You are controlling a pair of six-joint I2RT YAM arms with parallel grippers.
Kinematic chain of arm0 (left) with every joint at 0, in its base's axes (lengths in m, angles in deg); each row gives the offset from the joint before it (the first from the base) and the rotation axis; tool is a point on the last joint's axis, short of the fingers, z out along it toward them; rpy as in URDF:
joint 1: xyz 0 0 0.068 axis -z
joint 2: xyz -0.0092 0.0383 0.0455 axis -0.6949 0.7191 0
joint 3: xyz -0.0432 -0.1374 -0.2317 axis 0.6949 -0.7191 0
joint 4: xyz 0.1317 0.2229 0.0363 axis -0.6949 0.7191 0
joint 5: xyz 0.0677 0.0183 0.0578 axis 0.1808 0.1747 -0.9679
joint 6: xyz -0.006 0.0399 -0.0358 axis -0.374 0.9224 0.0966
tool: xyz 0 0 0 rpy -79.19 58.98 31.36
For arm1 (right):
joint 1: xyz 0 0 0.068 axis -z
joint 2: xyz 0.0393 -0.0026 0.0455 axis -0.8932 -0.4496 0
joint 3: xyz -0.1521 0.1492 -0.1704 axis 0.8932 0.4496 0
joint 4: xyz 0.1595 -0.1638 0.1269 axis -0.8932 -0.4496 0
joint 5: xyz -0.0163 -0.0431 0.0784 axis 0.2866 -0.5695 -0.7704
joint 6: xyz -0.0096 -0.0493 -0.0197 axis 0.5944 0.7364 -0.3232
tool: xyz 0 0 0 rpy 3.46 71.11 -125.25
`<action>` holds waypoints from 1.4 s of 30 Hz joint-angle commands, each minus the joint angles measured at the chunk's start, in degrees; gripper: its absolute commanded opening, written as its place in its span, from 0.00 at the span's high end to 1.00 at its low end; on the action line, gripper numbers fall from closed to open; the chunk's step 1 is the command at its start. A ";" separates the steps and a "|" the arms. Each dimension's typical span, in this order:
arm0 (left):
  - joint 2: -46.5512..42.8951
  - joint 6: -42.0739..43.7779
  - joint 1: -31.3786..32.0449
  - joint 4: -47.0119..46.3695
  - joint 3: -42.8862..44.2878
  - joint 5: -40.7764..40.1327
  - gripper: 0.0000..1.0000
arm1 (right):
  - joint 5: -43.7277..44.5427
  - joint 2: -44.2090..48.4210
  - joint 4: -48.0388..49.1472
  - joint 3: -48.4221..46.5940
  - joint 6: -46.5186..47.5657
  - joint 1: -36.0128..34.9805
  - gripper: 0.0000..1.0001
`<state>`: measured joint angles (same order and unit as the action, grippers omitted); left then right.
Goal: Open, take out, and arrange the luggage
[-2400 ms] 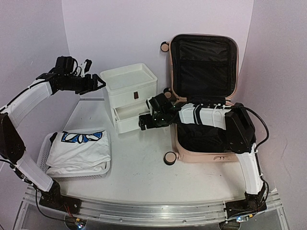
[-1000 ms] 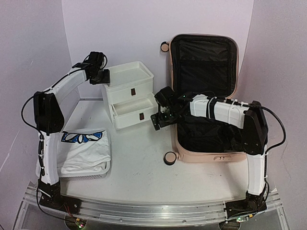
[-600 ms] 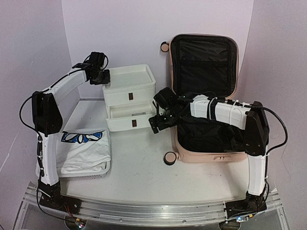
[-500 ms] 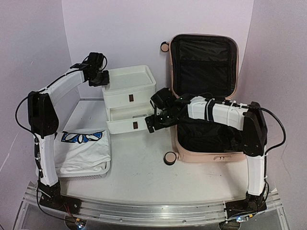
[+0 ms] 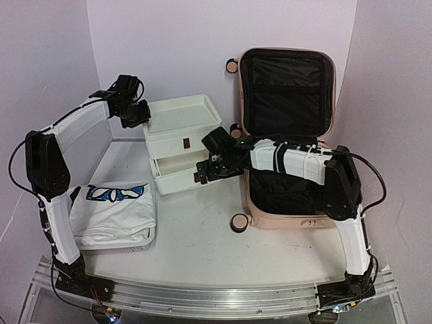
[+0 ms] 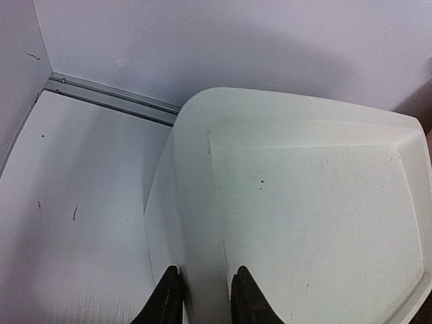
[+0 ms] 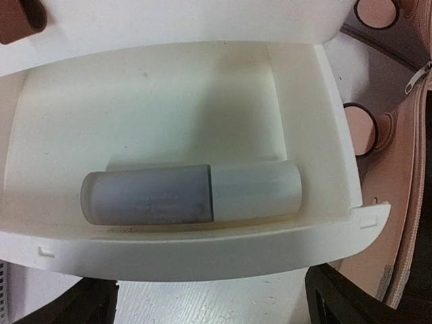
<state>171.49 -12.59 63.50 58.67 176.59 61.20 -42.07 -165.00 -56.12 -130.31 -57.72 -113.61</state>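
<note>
Arranging step: a tube in the open drawer, luggage open at the right

On the near left of the counter (image 5: 196,236) a mesh basket (image 5: 64,209) holds a folded white shirt (image 5: 115,209). The left end effector (image 6: 206,283) is clamped on the far-left rim of the drawer unit (image 5: 181,118), apparently steadying it. The right end effector (image 7: 212,300) hovers with its fingers spread wide and empty over the pulled-out lower drawer (image 7: 169,250), where a grey-and-white tube (image 7: 189,194) lies. The luggage (image 5: 287,101) sits at the far right with its lid up (black lining showing). Next is probably pushing the drawer squarely shut, or reaching right into the luggage.
</note>
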 commanded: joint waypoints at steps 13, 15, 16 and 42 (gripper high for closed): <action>-0.68 -5.40 4.42 1.82 -0.95 26.51 0.86 | 4.64 -13.72 7.66 -21.55 6.44 5.32 0.02; -1.05 -5.19 4.45 1.19 -1.65 27.20 0.83 | 5.54 -14.66 8.76 -22.30 7.20 5.56 0.02; -1.18 -4.91 4.42 0.97 -1.82 27.53 0.81 | 6.10 -14.91 9.04 -22.51 7.86 5.65 0.02; -16.75 11.38 -1.02 -0.75 -6.96 25.41 0.20 | -4.90 -3.93 9.38 -5.58 5.79 7.41 0.02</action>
<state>162.63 -7.01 64.29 60.07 169.66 86.91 -44.60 -175.67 -47.37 -138.90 -52.60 -104.80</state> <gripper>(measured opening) 0.776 0.983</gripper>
